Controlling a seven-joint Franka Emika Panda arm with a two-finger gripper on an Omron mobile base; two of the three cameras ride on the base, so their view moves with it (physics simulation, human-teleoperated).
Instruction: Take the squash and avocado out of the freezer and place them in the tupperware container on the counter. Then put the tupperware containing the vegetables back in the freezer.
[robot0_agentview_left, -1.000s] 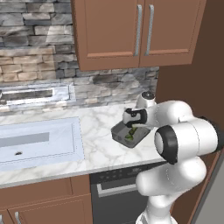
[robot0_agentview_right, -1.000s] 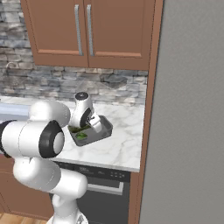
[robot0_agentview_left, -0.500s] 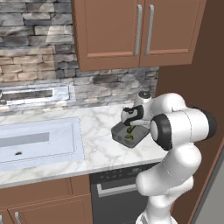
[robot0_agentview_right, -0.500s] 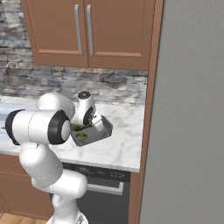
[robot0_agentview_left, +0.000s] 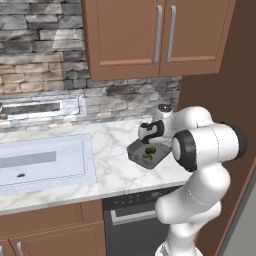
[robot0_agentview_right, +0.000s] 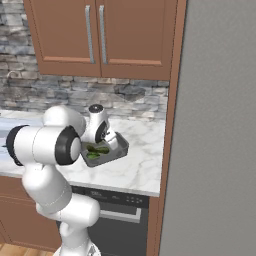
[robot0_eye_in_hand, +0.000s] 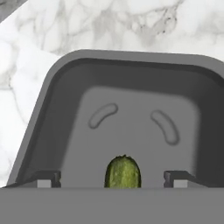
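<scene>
The dark grey tupperware container (robot0_agentview_left: 133, 152) (robot0_agentview_right: 120, 148) sits on the white marble counter (robot0_agentview_left: 110, 167) (robot0_agentview_right: 142, 167) near its right end. Green vegetable pieces (robot0_agentview_left: 149, 155) (robot0_agentview_right: 95, 149) lie in it; I cannot tell squash from avocado there. My gripper (robot0_agentview_left: 149, 146) (robot0_agentview_right: 98, 145) points down into the tub. In the hand view the gripper (robot0_eye_in_hand: 111, 178) is open over the tub's floor, and a streaked green vegetable (robot0_eye_in_hand: 123, 171), squash-like, stands between the fingertips (robot0_eye_in_hand: 46, 179) without touching them. The freezer (robot0_agentview_right: 215, 130) is the flat grey front at the right.
A pale recessed sink (robot0_agentview_left: 42, 162) takes up the counter's left part. Brown wall cabinets (robot0_agentview_left: 155, 35) hang above a stone backsplash (robot0_agentview_left: 45, 70). A black appliance panel (robot0_agentview_left: 131, 210) sits under the counter. A tall brown panel (robot0_agentview_right: 169, 150) separates counter and freezer.
The jaws have opened wide, letting go of the green vegetable, which now rests in the tub. The arm's elbow has swung slightly; the tub has not moved.
</scene>
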